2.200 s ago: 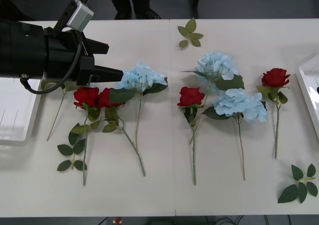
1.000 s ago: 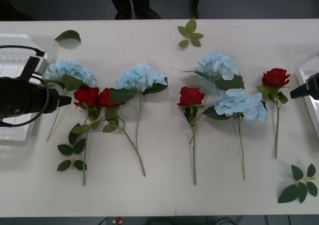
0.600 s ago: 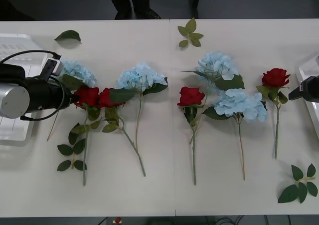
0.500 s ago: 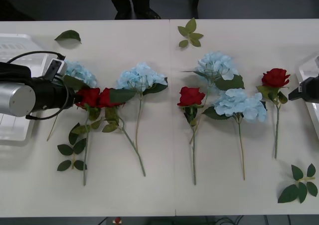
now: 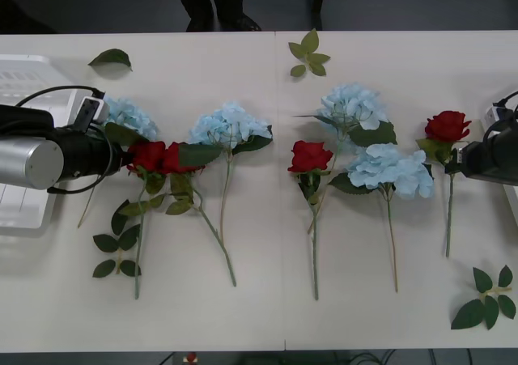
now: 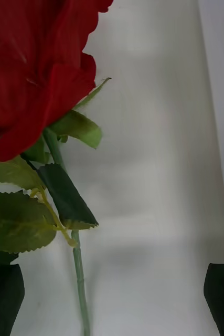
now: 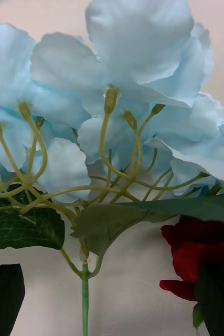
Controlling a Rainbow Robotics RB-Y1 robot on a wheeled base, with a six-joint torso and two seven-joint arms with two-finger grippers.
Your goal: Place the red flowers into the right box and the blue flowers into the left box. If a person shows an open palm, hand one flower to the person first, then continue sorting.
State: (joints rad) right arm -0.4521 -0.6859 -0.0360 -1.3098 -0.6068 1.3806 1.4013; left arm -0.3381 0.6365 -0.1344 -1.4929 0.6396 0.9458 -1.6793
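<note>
Pale-blue hydrangea (image 5: 128,116), leftmost of the blue flowers, lies on the white table (image 5: 259,316) beside the left box (image 5: 28,82); its head is partly hidden behind the left arm. In the left wrist view this hydrangea (image 7: 106,94) shows from below, green stalks branching from the stem, a red bloom (image 7: 195,252) just beside it. Left gripper (image 7: 112,310) straddles the stem, its dark fingers (image 7: 4,296) spread to the two corners, nothing clamped.

Two red roses (image 5: 158,156) lie with heads touching, just beside that hydrangea. Further along the table: a second hydrangea (image 5: 229,125), a single rose (image 5: 309,155), two overlapping hydrangeas (image 5: 368,138), and the rightmost rose (image 5: 447,125).

Right gripper (image 6: 112,299) is at the rightmost rose: the wrist view shows the bloom (image 6: 33,68) cut off by the frame, the stem (image 6: 79,273) between widely parted fingers (image 6: 222,294), not gripped. Right box (image 5: 503,110) is cut off at the frame edge, partly covered by the right arm.

Loose leaf sprigs (image 5: 307,53) lie around the table. Dark shoes (image 5: 214,21) and trouser legs of a person stand beyond the far edge; no more of them can be made out.
</note>
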